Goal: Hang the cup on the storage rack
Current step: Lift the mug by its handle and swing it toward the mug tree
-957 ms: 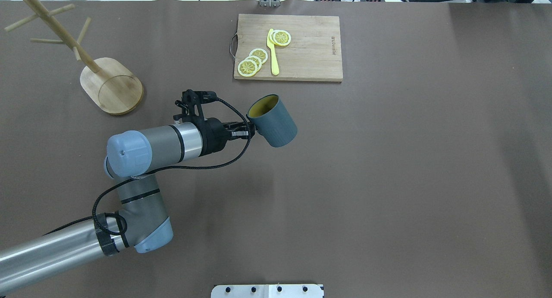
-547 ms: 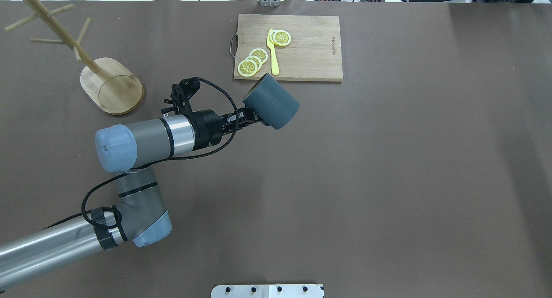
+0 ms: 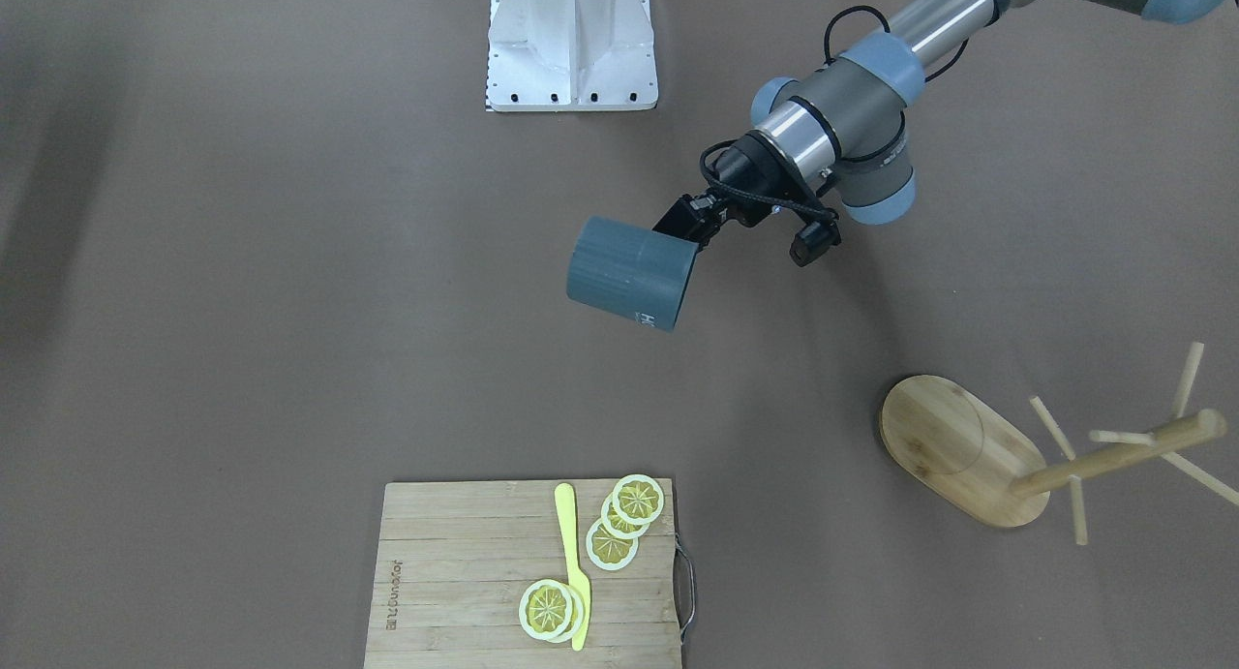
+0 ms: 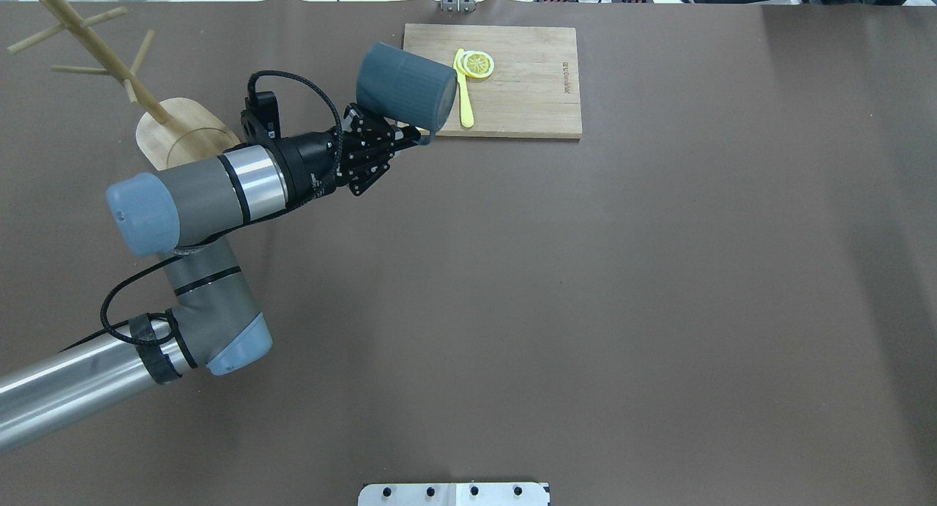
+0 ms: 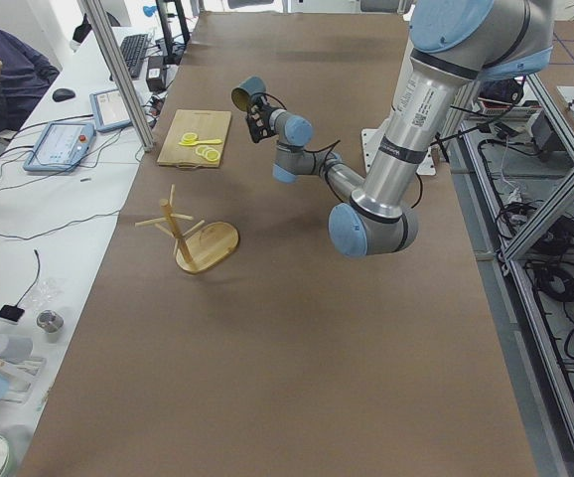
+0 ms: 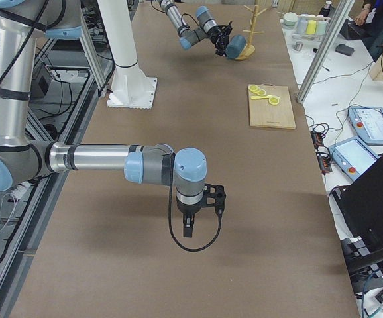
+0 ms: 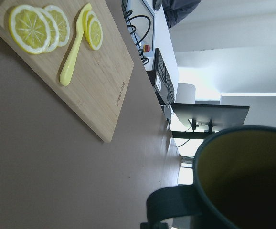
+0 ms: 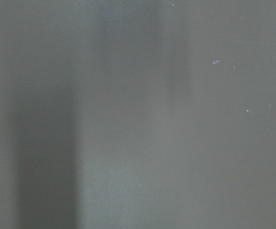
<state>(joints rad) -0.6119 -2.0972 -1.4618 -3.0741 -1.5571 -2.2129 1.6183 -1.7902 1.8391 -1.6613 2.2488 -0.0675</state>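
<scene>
My left gripper [image 4: 416,135] is shut on the handle of the dark teal cup [image 4: 405,87] and holds it in the air, lying on its side, short of the near left corner of the cutting board. The cup also shows from the front [image 3: 631,274], with pale lettering near its rim. The left wrist view shows its yellowish inside [image 7: 243,176] and handle. The bamboo storage rack [image 4: 102,56] stands at the far left, its oval base [image 4: 165,121] partly behind my left arm; it also shows in the front view [image 3: 1113,461]. My right gripper [image 6: 189,228] hangs over bare table; I cannot tell whether it is open.
A wooden cutting board [image 4: 512,88] at the far middle carries lemon slices [image 4: 478,64] and a yellow plastic knife [image 4: 464,103]. The white robot base [image 3: 571,45] stands at the near edge. Brown mat covers the table [image 4: 659,308].
My left arm has swung the cup up and toward the far left, nearer the rack. The cup has turned, so its outer wall now faces the overhead camera.
</scene>
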